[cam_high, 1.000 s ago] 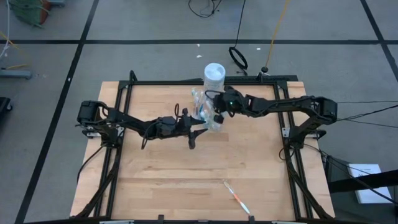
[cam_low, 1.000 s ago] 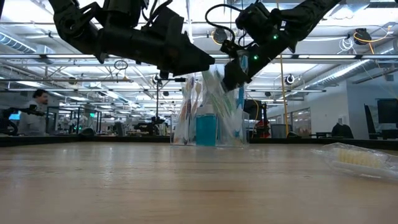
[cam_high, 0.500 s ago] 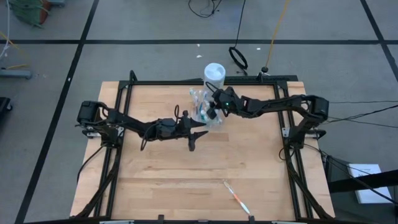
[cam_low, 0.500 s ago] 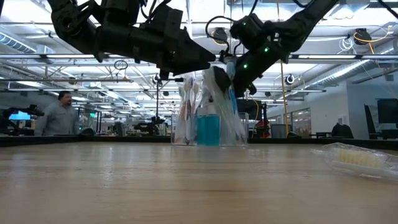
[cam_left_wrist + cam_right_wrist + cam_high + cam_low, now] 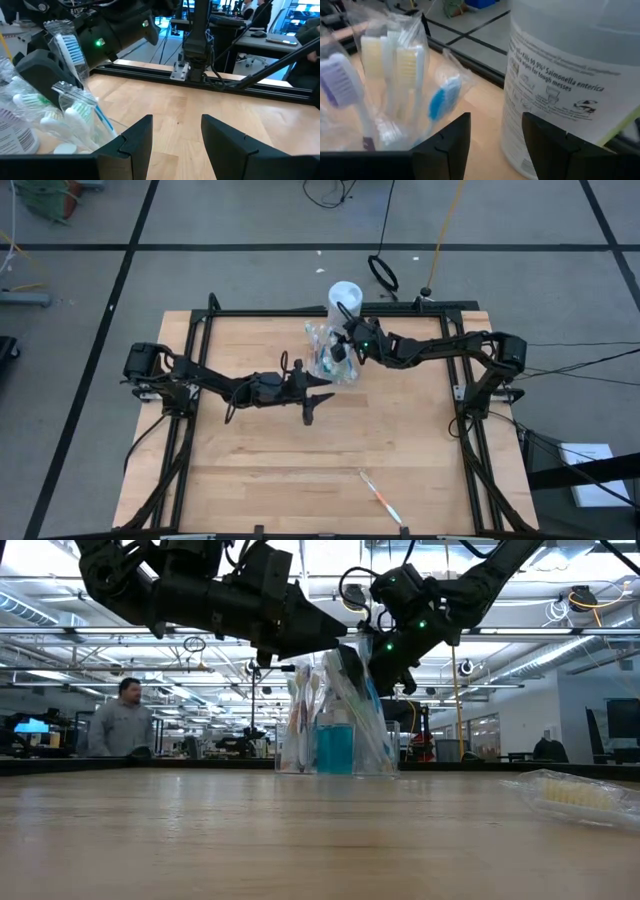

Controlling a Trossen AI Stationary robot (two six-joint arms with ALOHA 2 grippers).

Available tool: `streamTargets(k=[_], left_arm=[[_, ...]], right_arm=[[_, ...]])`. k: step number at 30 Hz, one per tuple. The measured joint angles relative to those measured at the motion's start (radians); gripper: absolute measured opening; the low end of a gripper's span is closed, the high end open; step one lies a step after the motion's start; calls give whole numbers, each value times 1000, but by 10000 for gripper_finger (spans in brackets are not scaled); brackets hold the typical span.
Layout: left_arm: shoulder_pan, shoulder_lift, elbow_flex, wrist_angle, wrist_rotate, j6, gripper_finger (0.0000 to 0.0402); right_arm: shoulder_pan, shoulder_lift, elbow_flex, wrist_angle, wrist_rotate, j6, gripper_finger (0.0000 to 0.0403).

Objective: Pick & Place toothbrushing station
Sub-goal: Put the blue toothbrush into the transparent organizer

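One toothbrushing station (image 5: 326, 358) stood at the table's (image 5: 250, 460) 12 o'clock edge, beside one white-capped container (image 5: 344, 297); one loose toothbrush (image 5: 380, 497) lay toward 5 o'clock. The right gripper (image 5: 339, 352) hung over the station, fingers apart, holding nothing. The left gripper (image 5: 318, 397) waited at the station's 7 o'clock, fingers apart, empty.

Wooden table (image 5: 250, 460), toothbrushing station (image 5: 327, 360), white-capped container (image 5: 344, 300), loose toothbrush (image 5: 380, 496)
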Motion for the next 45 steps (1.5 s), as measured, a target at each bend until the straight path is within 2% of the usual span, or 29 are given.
streamTargets(k=[2, 10, 18, 30, 35, 45], left_arm=[[0, 0, 0, 0, 0, 0, 175], [0, 0, 0, 0, 0, -6, 175], [0, 0, 0, 7, -1, -30, 175], [0, 0, 0, 15, -1, -33, 175], [0, 0, 0, 13, -1, -32, 175], [0, 0, 0, 7, -1, -26, 175]], right_arm=[[0, 0, -1, -1, 10, -34, 170], [13, 0, -97, 113, 189, -61, 169], [14, 0, -202, 285, 207, -78, 169], [44, 0, -212, 469, 213, -433, 169], [47, 0, -213, 554, 213, -532, 169], [74, 0, -213, 502, 218, -566, 169]])
